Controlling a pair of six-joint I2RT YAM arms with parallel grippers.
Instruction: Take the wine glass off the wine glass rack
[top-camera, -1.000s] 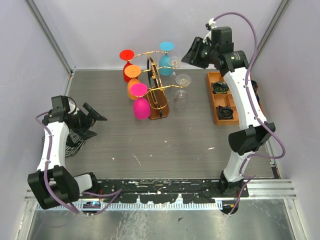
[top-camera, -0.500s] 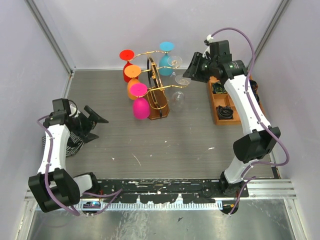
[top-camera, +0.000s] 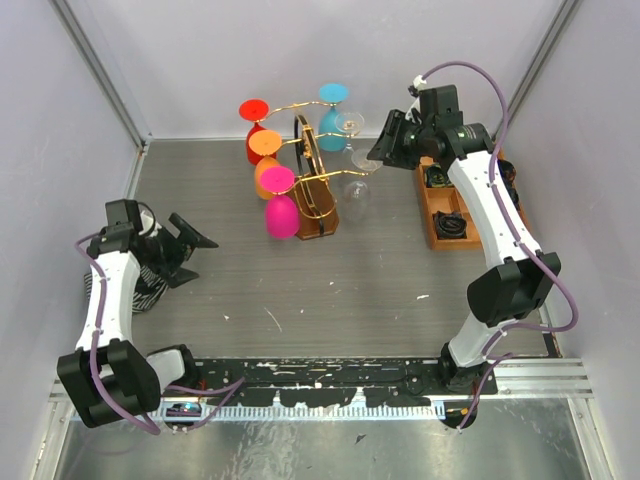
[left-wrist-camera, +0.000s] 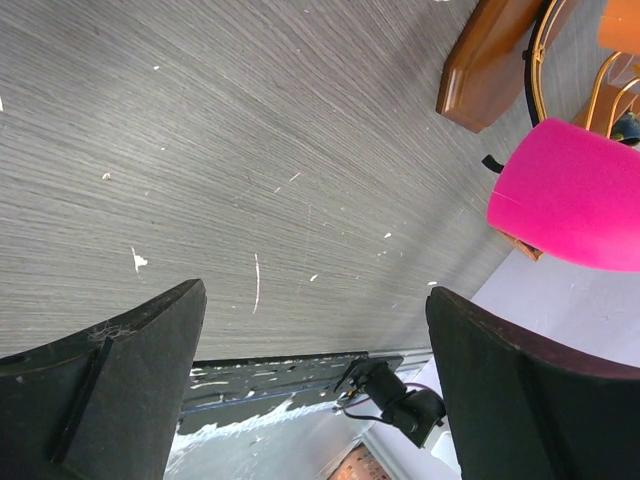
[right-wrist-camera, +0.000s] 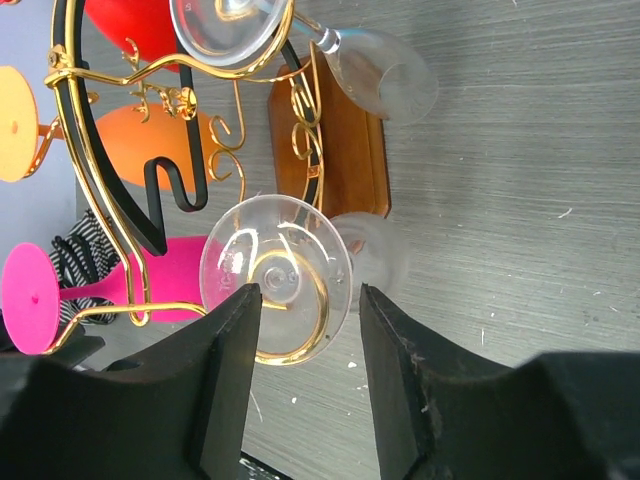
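The wine glass rack (top-camera: 312, 165) is a gold wire stand on a brown wooden base (top-camera: 320, 215), hung with upside-down glasses. A clear wine glass (right-wrist-camera: 280, 255) hangs on its right side, its bowl (top-camera: 358, 197) low beside the base. My right gripper (top-camera: 385, 150) is at that glass's foot. In the right wrist view the open gripper (right-wrist-camera: 307, 295) has its left finger overlapping the round foot, with a gap at the right finger (right-wrist-camera: 400, 360). My left gripper (top-camera: 190, 250) stands wide open over the bare floor at the left, empty (left-wrist-camera: 315, 345).
A second clear glass (top-camera: 348, 122), plus blue (top-camera: 332, 95), red (top-camera: 254, 108), orange (top-camera: 265, 146) and pink (top-camera: 283, 215) glasses hang on the rack. An orange-brown compartment tray (top-camera: 432, 205) sits right of it. A striped cloth (top-camera: 150, 285) lies under the left arm.
My right gripper has come down to the clear glass's foot. The left arm has shifted only slightly.
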